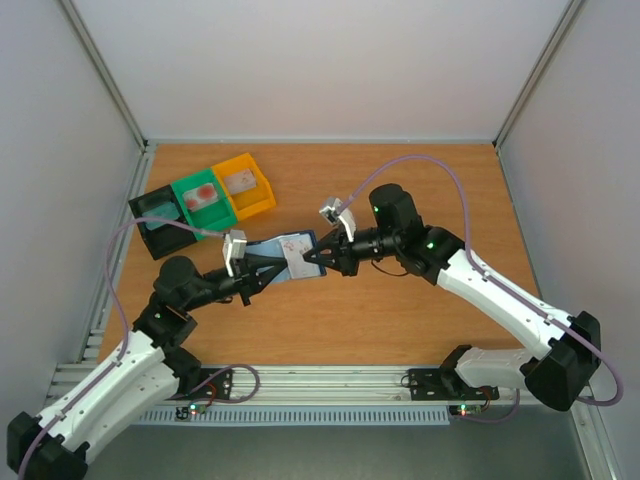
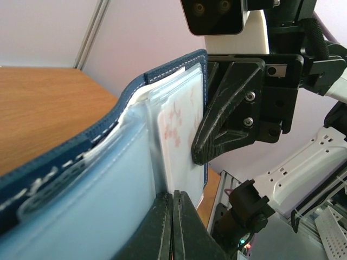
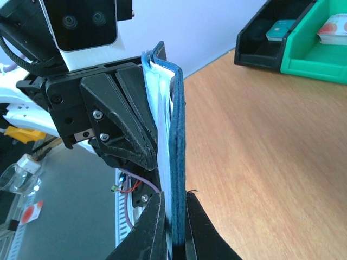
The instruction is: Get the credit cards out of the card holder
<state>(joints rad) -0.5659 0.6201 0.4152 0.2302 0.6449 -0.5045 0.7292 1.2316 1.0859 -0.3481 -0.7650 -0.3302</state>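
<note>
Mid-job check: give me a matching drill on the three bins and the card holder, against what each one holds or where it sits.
Column one:
1. black bin
2. green bin
3. yellow bin
4. card holder

Column two:
A. held in the air, gripped by both claws
B. teal card inside
C. right end of the bin row in the top view
D. pale card with red marks inside

Pairs: 1-B, 2-D, 3-C, 4-A
</note>
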